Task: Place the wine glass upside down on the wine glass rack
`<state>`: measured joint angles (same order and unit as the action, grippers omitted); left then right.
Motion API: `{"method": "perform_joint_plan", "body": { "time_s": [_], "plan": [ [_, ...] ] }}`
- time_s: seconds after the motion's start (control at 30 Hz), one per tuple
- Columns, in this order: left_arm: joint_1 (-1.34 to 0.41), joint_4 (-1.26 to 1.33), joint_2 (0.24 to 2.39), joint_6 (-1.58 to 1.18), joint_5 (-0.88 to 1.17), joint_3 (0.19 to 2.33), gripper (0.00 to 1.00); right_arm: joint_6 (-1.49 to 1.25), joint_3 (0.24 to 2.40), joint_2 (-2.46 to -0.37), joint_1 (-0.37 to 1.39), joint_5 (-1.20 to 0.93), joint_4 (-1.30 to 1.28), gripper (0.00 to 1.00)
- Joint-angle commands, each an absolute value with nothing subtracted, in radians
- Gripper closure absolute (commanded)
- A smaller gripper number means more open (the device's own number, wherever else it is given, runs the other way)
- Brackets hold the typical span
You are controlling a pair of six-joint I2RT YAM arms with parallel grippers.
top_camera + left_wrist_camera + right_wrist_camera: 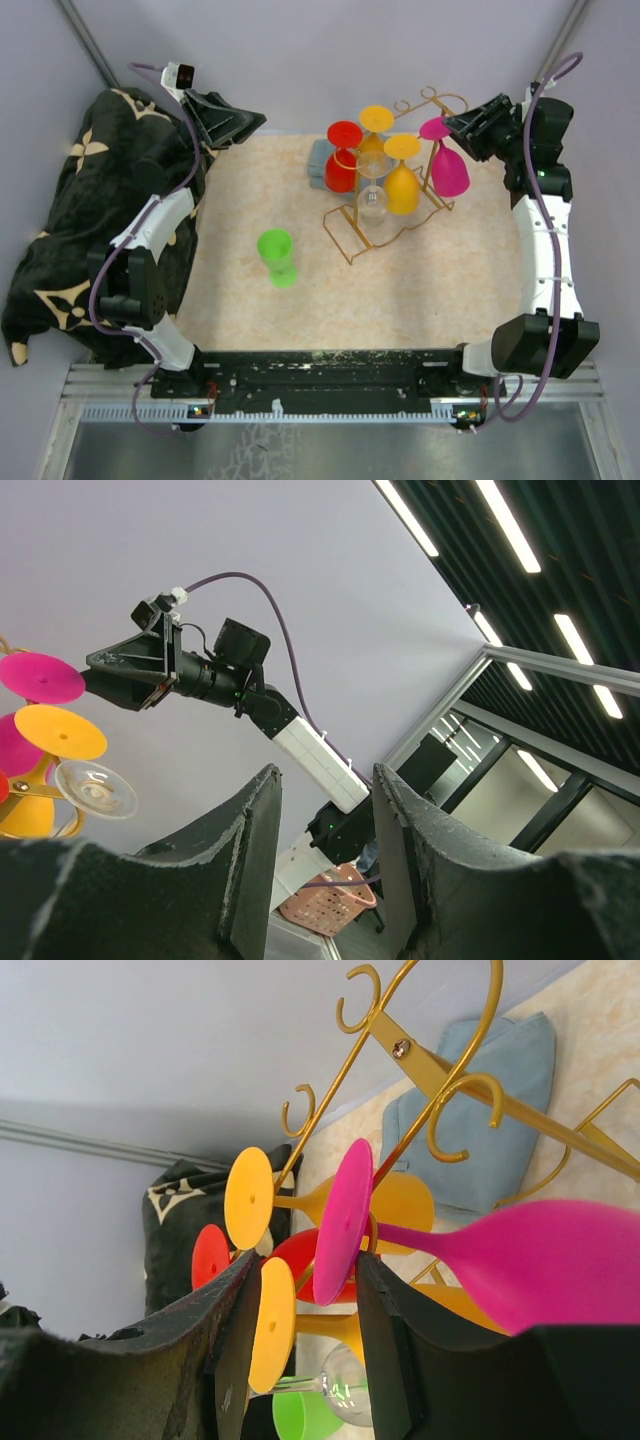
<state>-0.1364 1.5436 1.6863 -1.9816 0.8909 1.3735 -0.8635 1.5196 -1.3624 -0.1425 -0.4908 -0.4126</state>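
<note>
Nearest the arm bases, a green wine glass (277, 257) sits alone on the beige table (450, 290), well apart from both arms. Beyond it stands the wine glass rack (401, 1049), a gold wire stand with curled loop ends on its rails. A red glass (343, 165), two orange glasses (402, 185) and a clear glass (372, 203) hang from it bowl-down. The pink wine glass (450, 172) hangs inverted at the rack's right side, foot up and bowl down. The right gripper (452, 126) sits level with that foot; its fingers (235, 1310) are spread, the pink foot showing edge-on between them, though whether they touch it cannot be told. A blue cloth (318, 165) lies behind the rack. At the far left corner the left gripper (240, 120) tilts upward over a black patterned blanket (70, 210), its fingers (250, 840) parted with nothing between them.
</note>
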Motion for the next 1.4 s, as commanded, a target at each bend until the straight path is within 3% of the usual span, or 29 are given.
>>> {"method": "perform_joint_plan", "body": {
  "time_s": [0.0, 0.43, 0.8, 0.93, 1.03, 1.2, 1.37],
  "plan": [
    [-0.130, 1.680, 1.661, -1.980, 0.899, 1.364, 0.52, -0.845, 1.550, -1.351, -0.147, -0.492, -0.375, 0.57],
    [-0.130, 1.669, 1.662, -1.969, 0.920, 1.361, 0.52, -0.831, 1.540, -1.337, -0.147, -0.479, -0.393, 0.57],
    [-0.101, 1.386, 1.566, -1.748, 1.045, 1.239, 0.53, -0.782, 1.553, -1.258, -0.147, -0.390, -0.460, 0.57],
    [-0.088, 1.076, 1.490, -1.531, 1.095, 1.205, 0.54, -0.777, 1.549, -1.235, -0.148, -0.374, -0.469, 0.57],
    [-0.084, 0.636, 1.415, -1.168, 1.085, 1.211, 0.54, -0.773, 1.551, -1.213, -0.147, -0.364, -0.475, 0.57],
    [-0.087, -0.093, 1.353, -0.653, 0.892, 1.319, 0.53, -0.781, 1.547, -1.185, -0.148, -0.371, -0.468, 0.57],
    [-0.088, -0.379, 1.322, -0.469, 0.768, 1.335, 0.53, -0.799, 1.540, -1.181, -0.147, -0.395, -0.448, 0.56]
  ]
}}
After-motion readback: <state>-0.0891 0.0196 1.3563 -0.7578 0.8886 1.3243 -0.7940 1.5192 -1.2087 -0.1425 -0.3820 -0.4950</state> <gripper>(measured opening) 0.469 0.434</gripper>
